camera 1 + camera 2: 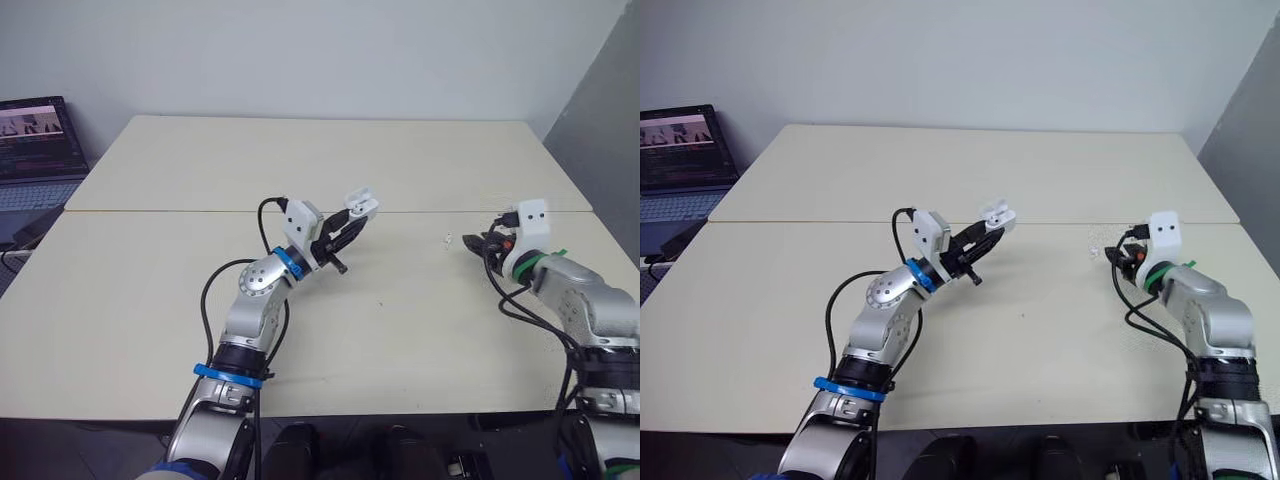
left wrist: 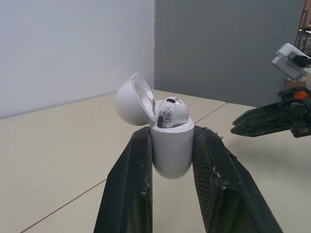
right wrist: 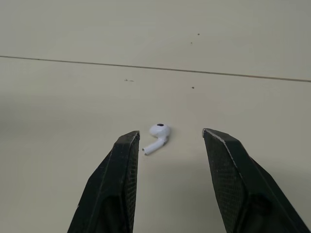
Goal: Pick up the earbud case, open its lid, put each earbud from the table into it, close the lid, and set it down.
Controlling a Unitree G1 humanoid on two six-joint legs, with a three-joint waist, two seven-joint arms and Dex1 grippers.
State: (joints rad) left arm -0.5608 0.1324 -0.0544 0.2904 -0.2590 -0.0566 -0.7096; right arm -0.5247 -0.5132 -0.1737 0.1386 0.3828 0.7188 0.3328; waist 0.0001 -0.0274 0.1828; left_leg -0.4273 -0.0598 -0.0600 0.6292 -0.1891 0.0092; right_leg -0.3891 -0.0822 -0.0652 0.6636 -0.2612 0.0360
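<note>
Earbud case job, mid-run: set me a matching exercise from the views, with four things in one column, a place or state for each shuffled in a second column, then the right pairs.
Things:
1. left tool
2. right tool
3. case lid
4. loose earbud

States and places:
A. lying on the table
B. open, holding nothing
C. flipped open
D. shut on the earbud case

Pairs: 1-D, 2-B, 3-C, 4-A
</note>
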